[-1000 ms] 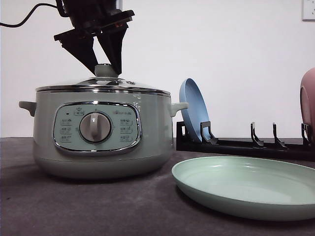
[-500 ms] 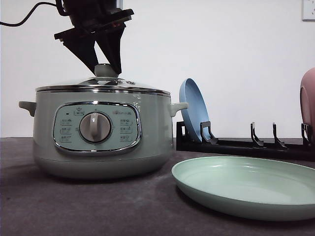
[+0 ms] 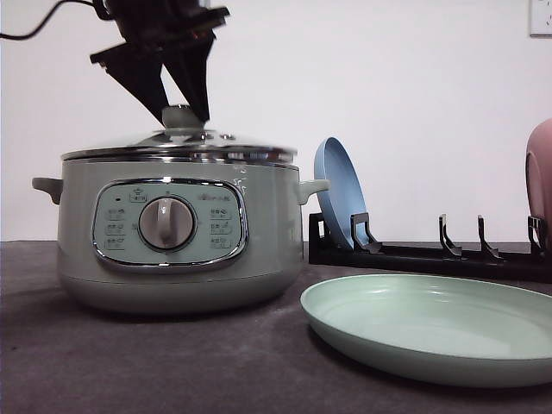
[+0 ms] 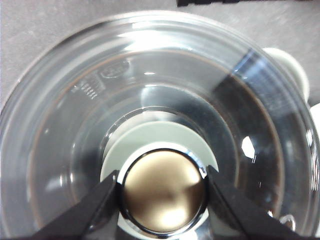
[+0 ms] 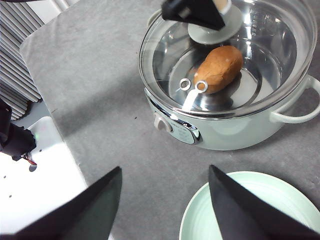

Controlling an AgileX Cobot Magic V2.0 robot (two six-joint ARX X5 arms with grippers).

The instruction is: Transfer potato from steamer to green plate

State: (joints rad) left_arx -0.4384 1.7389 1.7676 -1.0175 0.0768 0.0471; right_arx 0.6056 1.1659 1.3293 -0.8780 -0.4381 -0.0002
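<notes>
- Sage-green and chrome in the front view: the steamer [image 3: 177, 237] stands on the dark surface [image 3: 129, 362] at left, its glass lid [image 3: 181, 145] sitting slightly tilted on the rim. The left gripper [image 3: 183, 110] comes down from above, its black fingers [image 3: 200, 73] closed on either side of the lid knob [image 3: 178, 116].
- To the right in the same view lies the green plate [image 3: 431, 332], flat on the surface and bare. Behind it a black rack [image 3: 431, 254] holds a blue plate [image 3: 341, 194] upright, and a pink plate [image 3: 541, 185] shows at the frame's edge.
- From the left wrist camera, the two fingers [image 4: 90, 210] press against opposite sides of the shiny knob [image 4: 163, 190], clamped on it, with the clear lid [image 4: 150, 90] spread around.
- Seen from the right wrist camera, the potato [image 5: 218, 68] lies inside the steamer [image 5: 230, 125] under the glass lid [image 5: 220, 55], on the metal floor of the pot. The right gripper [image 5: 165, 205] hovers above the grey surface [image 5: 100, 100], its fingers [image 5: 95, 210] wide apart and holding nothing, near the green plate [image 5: 250, 210]. The left gripper [image 5: 195, 11] grips the knob [image 5: 222, 5] at the lid's centre.
</notes>
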